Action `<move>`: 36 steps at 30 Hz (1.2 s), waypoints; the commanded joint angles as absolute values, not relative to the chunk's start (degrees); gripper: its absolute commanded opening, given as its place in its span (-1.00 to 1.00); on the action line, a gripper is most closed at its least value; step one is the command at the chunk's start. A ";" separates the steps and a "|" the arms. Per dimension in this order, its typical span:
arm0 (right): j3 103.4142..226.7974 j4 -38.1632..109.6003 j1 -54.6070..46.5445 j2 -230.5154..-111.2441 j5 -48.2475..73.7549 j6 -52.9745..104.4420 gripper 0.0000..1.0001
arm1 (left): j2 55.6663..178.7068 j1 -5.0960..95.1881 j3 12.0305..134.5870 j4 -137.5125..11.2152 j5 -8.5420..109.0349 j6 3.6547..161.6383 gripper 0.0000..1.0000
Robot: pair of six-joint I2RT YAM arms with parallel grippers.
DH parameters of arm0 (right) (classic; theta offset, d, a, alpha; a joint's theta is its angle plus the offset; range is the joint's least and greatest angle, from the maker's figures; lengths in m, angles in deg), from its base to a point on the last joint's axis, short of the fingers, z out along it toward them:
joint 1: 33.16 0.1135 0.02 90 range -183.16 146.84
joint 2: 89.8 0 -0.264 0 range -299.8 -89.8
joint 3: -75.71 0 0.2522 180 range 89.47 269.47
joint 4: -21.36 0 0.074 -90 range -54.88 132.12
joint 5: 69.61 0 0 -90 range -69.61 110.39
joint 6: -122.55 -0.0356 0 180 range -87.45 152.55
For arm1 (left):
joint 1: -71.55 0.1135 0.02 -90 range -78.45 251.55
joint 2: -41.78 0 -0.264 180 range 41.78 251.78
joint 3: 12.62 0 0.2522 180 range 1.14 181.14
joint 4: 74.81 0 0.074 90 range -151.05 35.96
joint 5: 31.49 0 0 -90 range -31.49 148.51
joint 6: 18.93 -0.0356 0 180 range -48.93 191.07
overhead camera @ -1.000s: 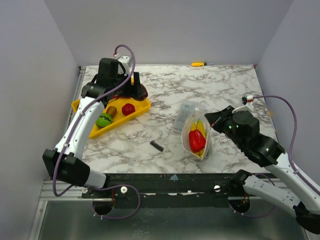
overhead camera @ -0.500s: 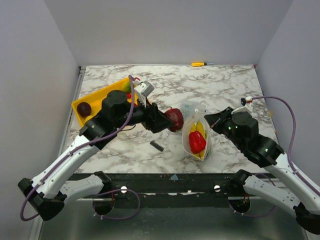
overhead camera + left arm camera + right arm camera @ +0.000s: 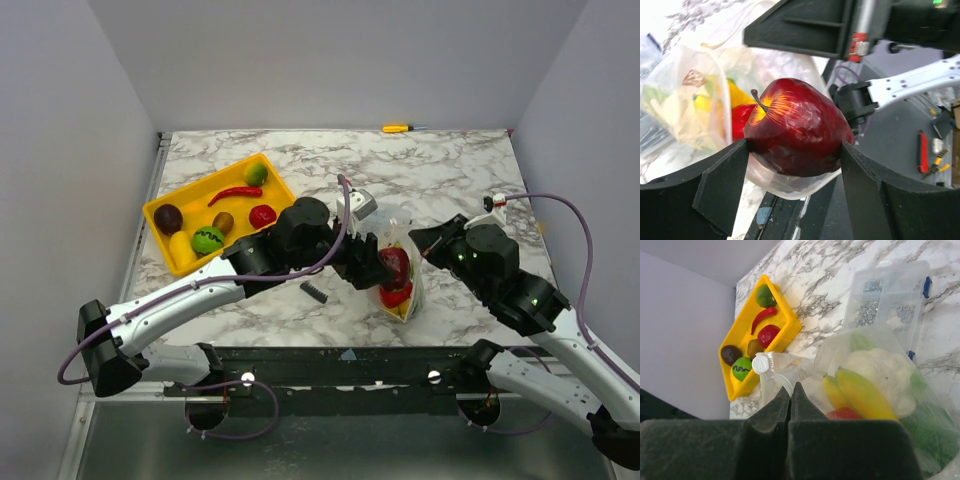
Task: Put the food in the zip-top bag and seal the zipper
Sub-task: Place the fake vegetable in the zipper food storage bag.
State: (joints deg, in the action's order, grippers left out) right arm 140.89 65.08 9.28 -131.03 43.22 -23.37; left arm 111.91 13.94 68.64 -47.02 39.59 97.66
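While right gripper [image 3: 790, 388] pinches the bag [image 3: 837, 346] rim, left gripper [image 3: 793, 150] clasps an apple [image 3: 802, 122].
Left arm [image 3: 200, 290] stretched rightward, to the bag mouth.

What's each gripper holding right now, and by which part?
The left gripper holds the red apple by its opposite sides. The right gripper is shut, pinching the upper edge of the zip-top bag.

The zip-top bag [image 3: 860, 340] partly hides the clear parts box [image 3: 890, 290]. The yellow-handled item [image 3: 397, 128] at the rear is too small to identify.
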 commanded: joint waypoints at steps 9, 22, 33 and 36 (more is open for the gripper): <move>141.45 64.31 9.48 -130.26 43.15 -24.23 -0.99 | 121.28 13.03 76.62 -43.22 44.30 99.37 -0.19; 142.34 65.14 9.49 -130.38 43.98 -23.40 -0.99 | 121.03 12.99 78.39 -40.62 46.02 97.61 0.83; 142.18 65.08 9.49 -130.50 44.11 -23.36 -0.99 | 113.55 13.19 76.04 -34.96 53.84 95.15 0.74; 142.14 64.93 9.50 -130.27 44.07 -23.44 -0.99 | 111.79 13.35 73.54 -34.17 55.29 96.16 0.53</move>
